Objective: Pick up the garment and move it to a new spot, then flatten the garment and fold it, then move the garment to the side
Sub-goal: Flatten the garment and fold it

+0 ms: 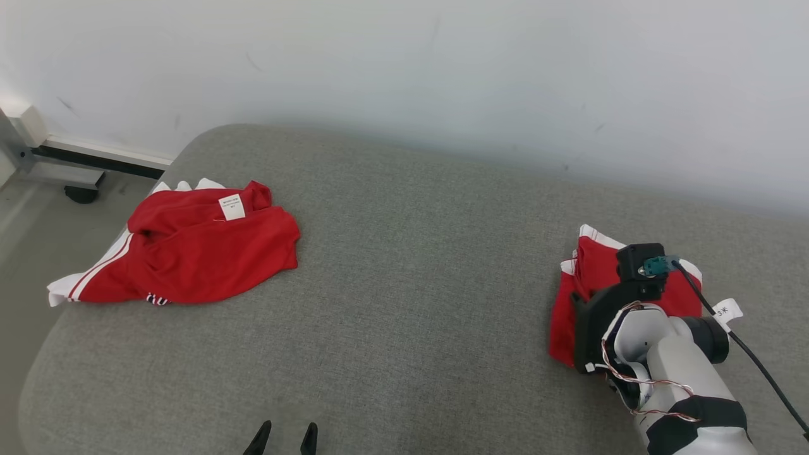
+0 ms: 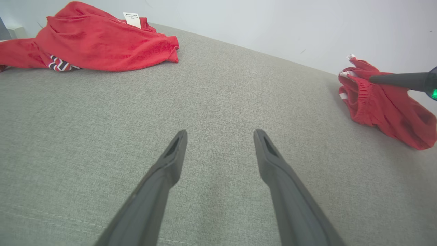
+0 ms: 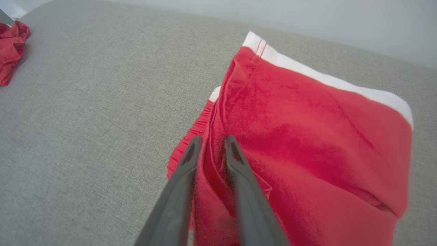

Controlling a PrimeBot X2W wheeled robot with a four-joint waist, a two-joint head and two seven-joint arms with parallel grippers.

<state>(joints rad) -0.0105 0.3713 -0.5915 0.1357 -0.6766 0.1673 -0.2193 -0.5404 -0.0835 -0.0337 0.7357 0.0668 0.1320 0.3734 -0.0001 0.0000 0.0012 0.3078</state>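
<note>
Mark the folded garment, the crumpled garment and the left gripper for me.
folded garment (image 3: 307,136): right wrist view, middle of its red top layer.
crumpled garment (image 1: 208,253): head view, centre of the red cloth.
left gripper (image 2: 220,135): left wrist view, midway between its open fingertips.

Bare test room, probably a lab, grey upholstered pad (image 1: 404,328), scuffed white wall (image 1: 442,63) behind it, wheeled metal frame (image 1: 63,172) left of it
</note>
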